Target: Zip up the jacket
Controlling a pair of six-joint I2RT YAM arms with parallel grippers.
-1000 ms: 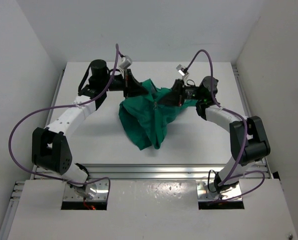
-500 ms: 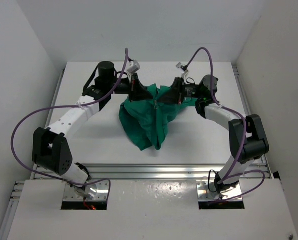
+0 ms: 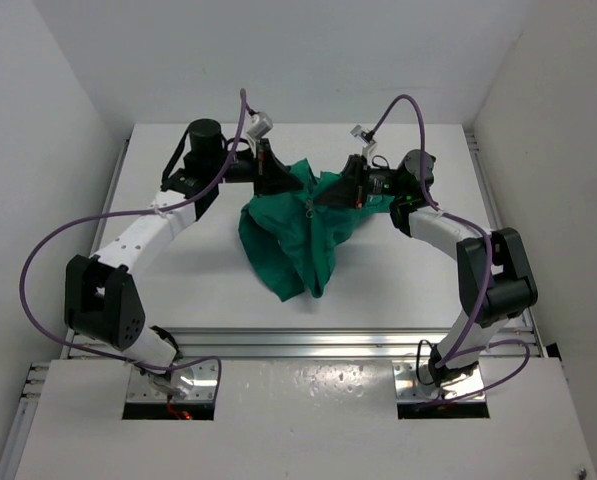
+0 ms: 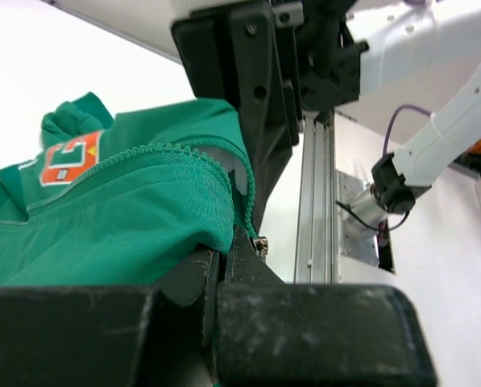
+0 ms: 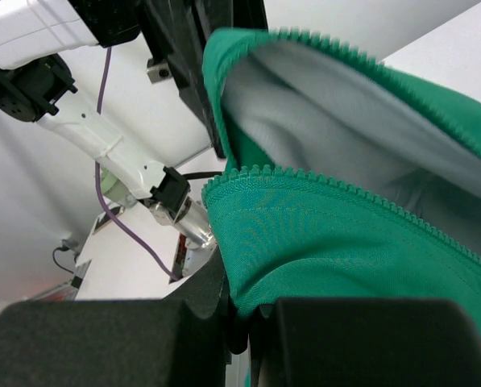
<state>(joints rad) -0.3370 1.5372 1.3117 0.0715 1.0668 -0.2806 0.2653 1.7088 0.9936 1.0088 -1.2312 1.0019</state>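
My left gripper (image 3: 277, 184) is clamped on the jacket (image 3: 296, 232), pinching the far middle part of the cloth. In the left wrist view my fingers (image 4: 193, 272) are pressed together on a fold of green fabric right beside the zipper, and a small metal piece (image 4: 259, 244) at the end of the zipper teeth (image 4: 155, 150) sits just at my fingertips. The orange letter (image 4: 65, 159) shows on the cloth further along, to the left in that view.

My right gripper (image 3: 330, 199) is also closed on the jacket, gripping the far middle part. In the right wrist view my fingers (image 5: 208, 294) hold a green edge lined with teeth (image 5: 346, 194), and the pale grey lining (image 5: 337, 121) lies open above it.

The two grippers face each other near the far middle of the table (image 3: 408, 275), close together but not touching. The jacket hangs bunched between them, its top lifted at both grips. The rest spreads toward the near side and rests crumpled on the table. The front is open, with the two rows of teeth apart.
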